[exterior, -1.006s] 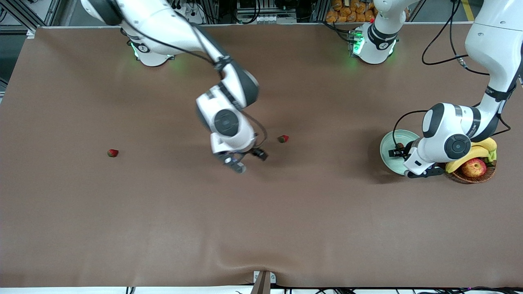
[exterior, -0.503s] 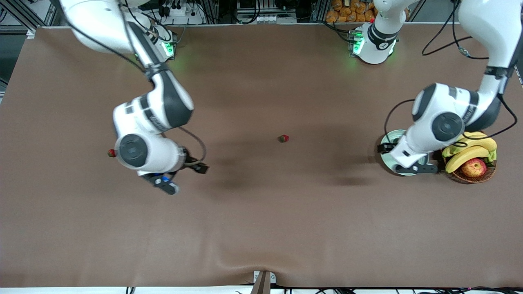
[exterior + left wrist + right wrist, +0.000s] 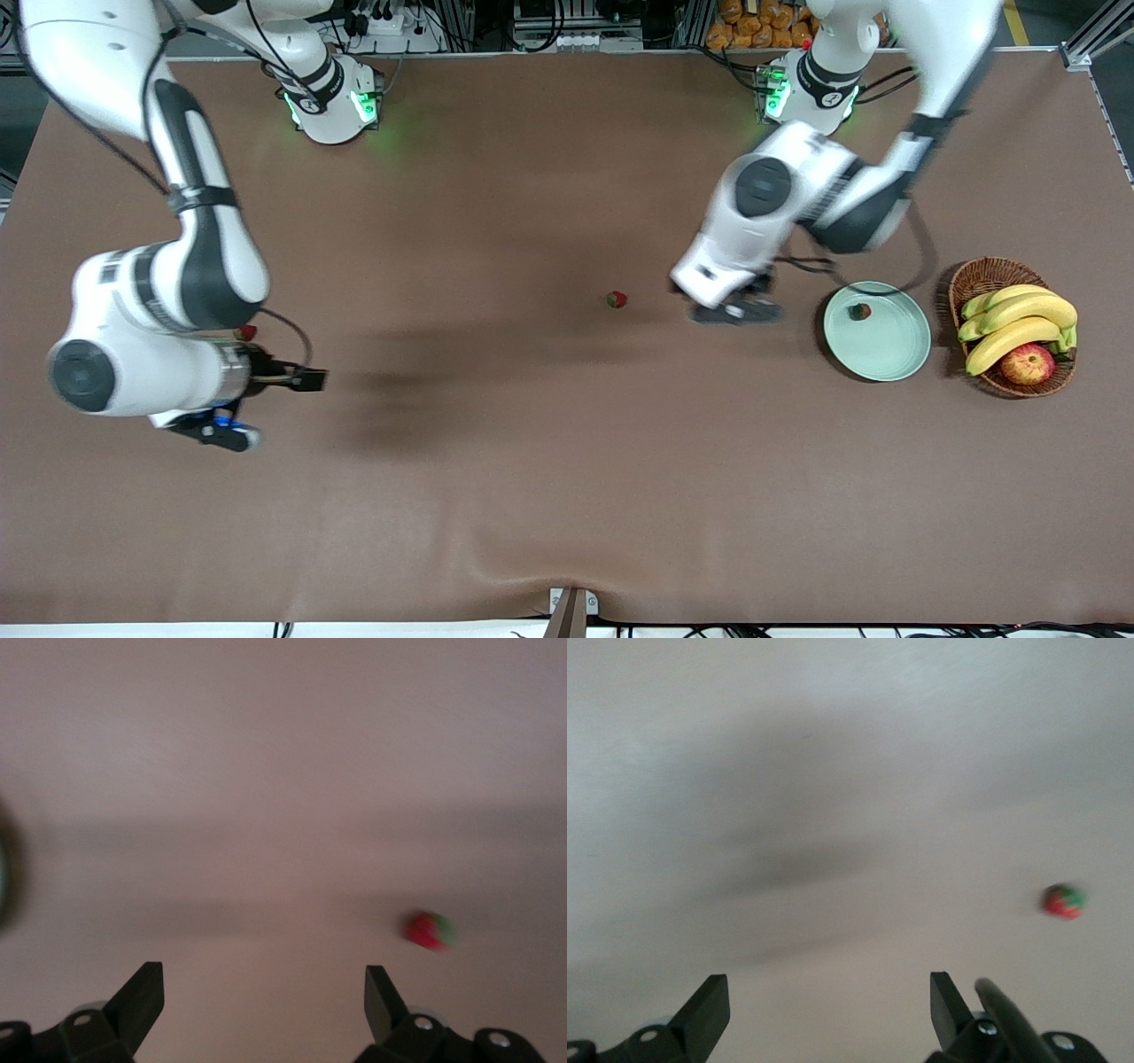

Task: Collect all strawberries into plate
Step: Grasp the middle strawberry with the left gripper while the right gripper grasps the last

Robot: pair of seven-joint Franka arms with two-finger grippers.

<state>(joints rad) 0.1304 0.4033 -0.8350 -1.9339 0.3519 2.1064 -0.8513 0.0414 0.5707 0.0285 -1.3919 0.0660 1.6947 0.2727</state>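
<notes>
One strawberry (image 3: 858, 311) is lying in the plate (image 3: 895, 354); both pincers (left (image 3: 737, 311), right (image 3: 217, 431)) are hanging wide open, apparently lining up over the remaining berries (image 3: 617, 299).

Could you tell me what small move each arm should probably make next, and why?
Probably each open gripper should centre over its nearby berry and descend. One strawberry is on the plate. The left gripper is beside the middle strawberry; the right gripper is near the last strawberry.
</notes>
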